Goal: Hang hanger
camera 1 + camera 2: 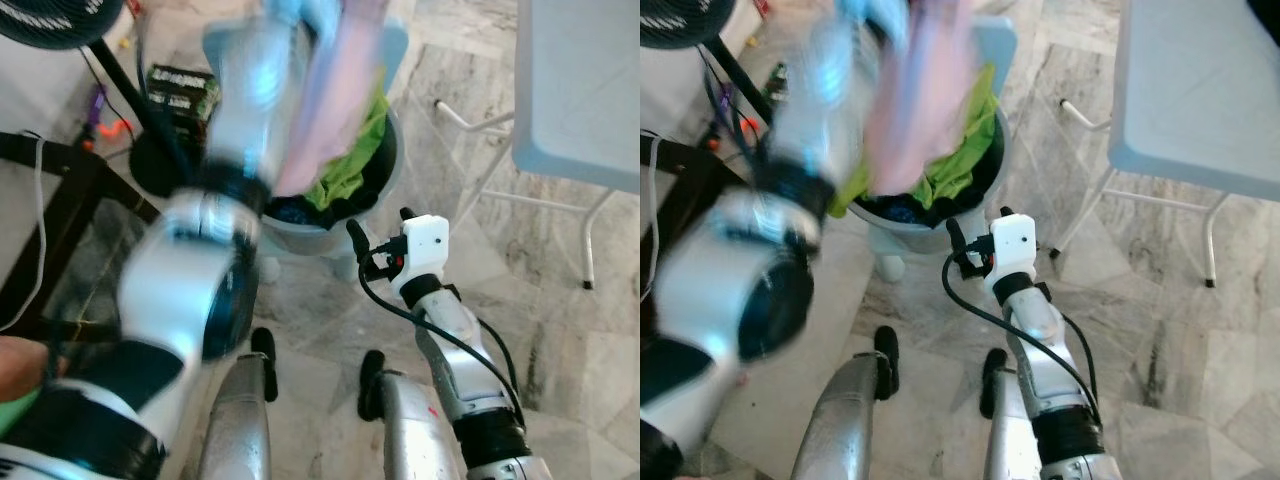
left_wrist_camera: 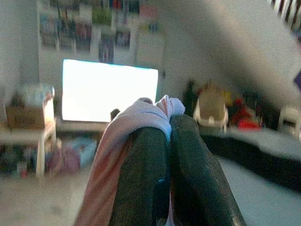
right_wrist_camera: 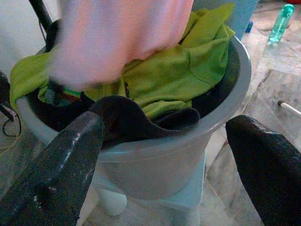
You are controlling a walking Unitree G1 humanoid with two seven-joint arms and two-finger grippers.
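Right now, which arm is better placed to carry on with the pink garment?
Left. The left tool is shut on the pink garment, raised above the basket. The right tool is open, facing the basket.

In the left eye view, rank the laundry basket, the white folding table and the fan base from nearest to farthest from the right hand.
1. Laundry basket: just ahead of the right hand.
2. White folding table: ahead, to the right.
3. Fan base: far left.

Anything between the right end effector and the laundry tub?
Nothing: in the right wrist view, the open right end effector faces the grey tub directly, with only bare air between them. Green cloth lies inside the tub.
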